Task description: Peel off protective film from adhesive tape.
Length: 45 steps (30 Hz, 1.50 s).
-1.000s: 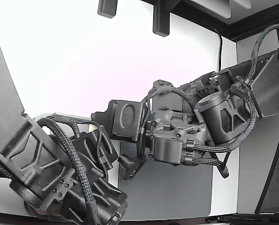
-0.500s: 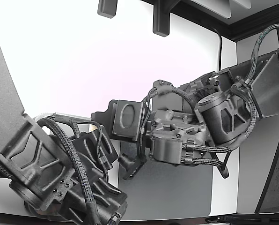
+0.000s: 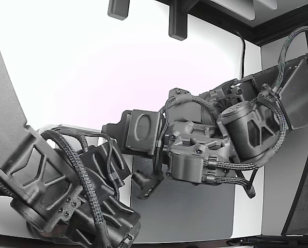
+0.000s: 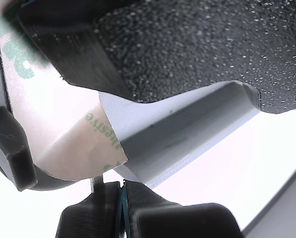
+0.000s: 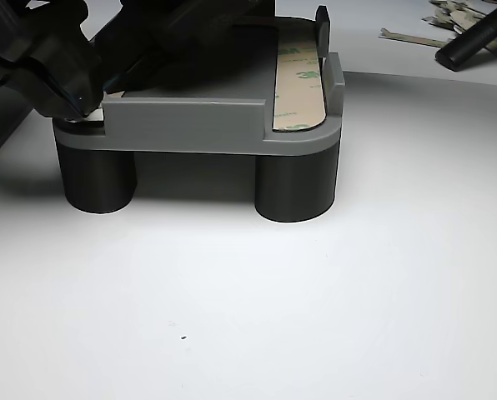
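A grey fixture [image 5: 190, 125] stands on two black round legs in the other view. On its right side lies a strip of adhesive tape [image 5: 298, 79] under beige protective film with green print. My gripper [image 5: 86, 107] sits at the fixture's left corner, its black fingers closed. The wrist view shows the beige film [image 4: 63, 124] lying flat on the fixture [image 4: 187, 129], and its edge ends just short of my closed fingertips [image 4: 120, 196]. In the exterior view the gripper [image 3: 143, 185] is mostly hidden by the arms.
A second black arm [image 3: 56, 191] fills the exterior view's lower left. A grey mat [image 3: 195, 212] lies on the white table. At the far right of the other view lie several film scraps [image 5: 415, 37] and a black rod [image 5: 478, 37].
In the exterior view my arm has shifted slightly to the right and down. The second arm has not moved.
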Each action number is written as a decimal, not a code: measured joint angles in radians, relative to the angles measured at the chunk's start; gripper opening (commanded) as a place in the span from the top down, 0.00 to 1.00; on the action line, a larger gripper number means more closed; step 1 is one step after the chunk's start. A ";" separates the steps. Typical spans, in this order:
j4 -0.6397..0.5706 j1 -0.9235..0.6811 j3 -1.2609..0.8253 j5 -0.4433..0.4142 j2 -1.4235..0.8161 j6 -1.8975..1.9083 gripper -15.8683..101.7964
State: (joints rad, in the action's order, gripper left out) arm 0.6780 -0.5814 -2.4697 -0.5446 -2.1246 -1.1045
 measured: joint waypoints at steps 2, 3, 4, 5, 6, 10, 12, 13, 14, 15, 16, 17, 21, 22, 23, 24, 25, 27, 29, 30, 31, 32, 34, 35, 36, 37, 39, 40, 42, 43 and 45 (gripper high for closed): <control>0.000 0.000 0.000 0.000 0.000 0.000 0.96; 0.000 0.000 0.000 0.000 0.000 0.000 0.96; 0.000 0.000 0.000 0.000 0.000 0.002 0.96; 0.003 0.000 0.000 0.000 0.000 0.002 0.96; 0.005 0.000 0.000 0.000 0.000 0.002 0.96; 0.012 0.000 0.000 0.000 0.000 0.006 0.96; 0.014 0.000 0.000 0.000 0.000 0.006 0.96; 0.015 0.000 0.000 0.000 0.000 0.006 0.96; 0.015 0.000 0.000 0.000 0.000 0.006 0.96; 0.020 0.000 0.000 0.000 0.000 0.006 0.96; 0.025 0.000 0.002 0.002 0.000 0.009 0.96; 0.029 -0.002 0.003 0.002 0.000 0.012 0.96; 0.037 -0.003 0.003 0.005 0.000 0.017 0.96; 0.037 -0.003 0.003 0.005 0.000 0.017 0.96; 0.037 -0.005 0.005 0.005 0.000 0.017 0.96; 0.038 -0.005 0.006 0.005 0.002 0.018 0.96; 0.040 -0.005 0.006 0.005 0.002 0.020 0.96; 0.041 -0.005 0.006 0.006 0.002 0.023 0.96; 0.043 -0.005 0.006 0.006 0.003 0.028 0.96; 0.043 -0.005 0.006 0.008 0.003 0.028 0.96; 0.043 -0.005 0.006 0.008 0.003 0.028 0.96; 0.043 -0.005 0.006 0.008 0.003 0.028 0.96; 0.044 -0.005 0.006 0.009 0.003 0.029 0.96; 0.044 -0.005 0.006 0.009 0.003 0.029 0.96; 0.043 -0.005 0.006 0.009 0.003 0.029 0.96; 0.043 -0.005 0.006 0.009 0.003 0.029 0.96; 0.043 -0.005 0.006 0.009 0.003 0.031 0.96; 0.044 -0.005 0.006 0.009 0.003 0.034 0.96; 0.043 -0.005 -0.002 0.011 0.003 0.035 0.96; 0.041 -0.005 -0.003 0.012 0.003 0.035 0.96; 0.041 -0.005 -0.003 0.012 0.003 0.032 0.96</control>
State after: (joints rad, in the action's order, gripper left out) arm 0.7194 -0.5860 -2.4728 -0.5323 -2.1215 -1.0723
